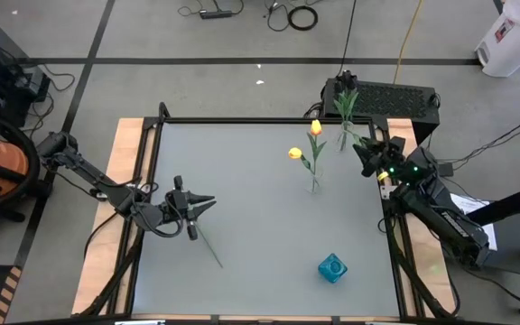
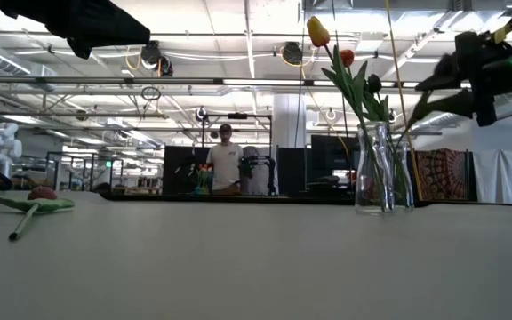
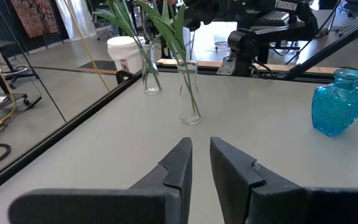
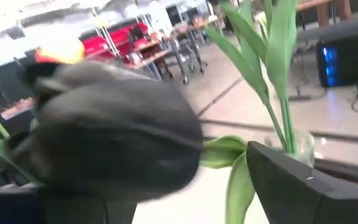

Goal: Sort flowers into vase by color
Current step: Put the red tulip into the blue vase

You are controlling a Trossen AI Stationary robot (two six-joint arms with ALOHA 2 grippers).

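A red-headed flower lies flat on the table; in the high view only its stem shows, running out from under my left gripper. That gripper hovers above it, fingers a narrow gap apart, nothing between them. Two clear vases stand far right: one holds yellow flowers, the other dark flowers. My right gripper stands level beside the dark-flower vase, fingers apart. A dark flower head fills its wrist view and hides one finger. My right gripper has a green leaf and stem between its spread fingers, close to one finger. I cannot tell whether either finger touches them. The dark head hides the other finger.
A blue glass vase stands near the front right with nothing in it. The table's raised black frame runs along the far edge, and a black box sits behind it. A person stands far off in the room.
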